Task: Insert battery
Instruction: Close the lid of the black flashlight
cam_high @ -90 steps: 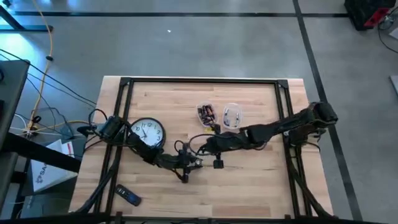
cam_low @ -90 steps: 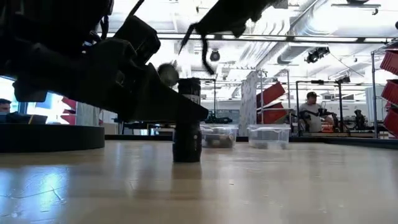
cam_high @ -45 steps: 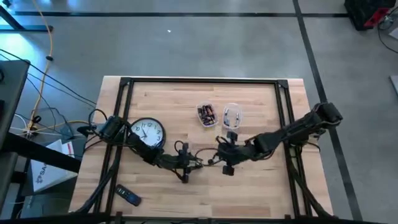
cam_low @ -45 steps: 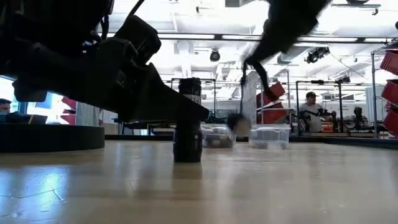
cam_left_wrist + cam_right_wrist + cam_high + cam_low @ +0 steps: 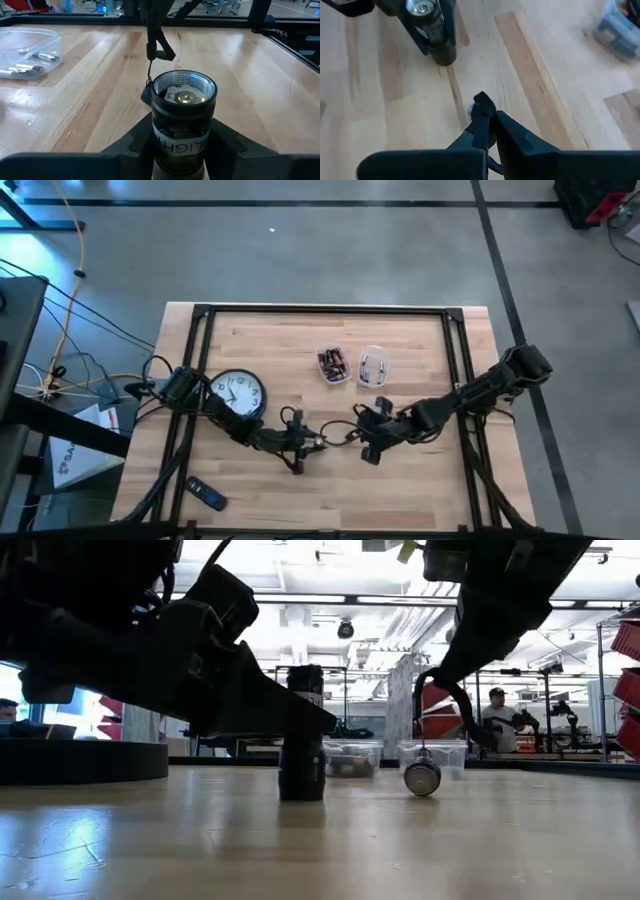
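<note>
A black flashlight body (image 5: pixel 183 112) stands upright on the table with its open threaded end up; a gold contact shows inside. My left gripper (image 5: pixel 182 150) is shut on it. To its right, my right gripper (image 5: pixel 487 112) is low over the table and shut. A small round silvery piece (image 5: pixel 422 778) rests on the wood below its fingertips. In the high view the flashlight (image 5: pixel 316 442) and my right gripper (image 5: pixel 360 432) are near the table's middle. No loose battery shows outside the containers. My left gripper pinches the flashlight's lower body (image 5: pixel 183 147) between its two fingers (image 5: pixel 135 147), coming in level from the table's left. The flashlight stands upright with its base on the table. My right gripper comes down slanting from the right and holds the round silvery piece (image 5: pixel 422 778) by its cord. The fingers (image 5: pixel 482 105) are above it, and the piece rests on the table.
A wall clock (image 5: pixel 238 395) lies behind my left arm. Two clear containers (image 5: pixel 332 364) (image 5: pixel 373 366) holding batteries stand toward the far side. A dark remote (image 5: pixel 207 495) lies near the front left. People sit in the room beyond the table (image 5: pixel 497 710).
My right gripper has gone from just above the flashlight's open top toward the table's right edge and down, carrying the round silvery piece until it rests on the wood. My left gripper and the flashlight have stayed where they were.
</note>
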Tool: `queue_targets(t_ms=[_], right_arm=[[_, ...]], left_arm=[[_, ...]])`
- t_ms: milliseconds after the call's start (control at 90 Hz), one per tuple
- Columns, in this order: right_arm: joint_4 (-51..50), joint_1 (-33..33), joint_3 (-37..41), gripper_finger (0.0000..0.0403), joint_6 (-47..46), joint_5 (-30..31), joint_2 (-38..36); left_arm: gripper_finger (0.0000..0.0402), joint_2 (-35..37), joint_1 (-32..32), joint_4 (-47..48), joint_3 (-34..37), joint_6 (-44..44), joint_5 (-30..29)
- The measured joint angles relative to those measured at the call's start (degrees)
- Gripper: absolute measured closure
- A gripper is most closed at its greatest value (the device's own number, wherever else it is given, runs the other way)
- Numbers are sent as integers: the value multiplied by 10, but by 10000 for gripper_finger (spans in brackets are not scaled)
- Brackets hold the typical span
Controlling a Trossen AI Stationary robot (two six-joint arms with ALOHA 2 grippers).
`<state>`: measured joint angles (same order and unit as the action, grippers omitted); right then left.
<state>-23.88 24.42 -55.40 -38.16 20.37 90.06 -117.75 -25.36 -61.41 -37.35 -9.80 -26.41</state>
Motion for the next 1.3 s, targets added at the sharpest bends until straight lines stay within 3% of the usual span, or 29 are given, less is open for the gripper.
queue_targets(t_ms=[200, 422, 622, 789, 956, 1122, 1300], right_arm=[[-75, -17, 0, 387, -105, -35, 0], [-98, -39, 0, 314, -163, -75, -2], [-59, -57, 0, 261, -287, -97, -2], [1, -58, 0, 261, -378, -99, 6], [1, -54, 0, 280, -461, -118, 27], [31, -58, 0, 278, -454, -136, 51], [30, -72, 0, 242, -434, -142, 64]], left_arm=[[298, 0, 0, 0, 0, 1, 0], [298, 0, 0, 0, 0, 5, 0], [298, 0, 0, 1, 0, 14, -8], [298, 0, 2, 2, 0, 18, -8], [298, 0, 2, 2, 0, 20, -9], [298, 0, 2, 1, 0, 23, -9], [298, 0, 2, 1, 0, 24, -8]])
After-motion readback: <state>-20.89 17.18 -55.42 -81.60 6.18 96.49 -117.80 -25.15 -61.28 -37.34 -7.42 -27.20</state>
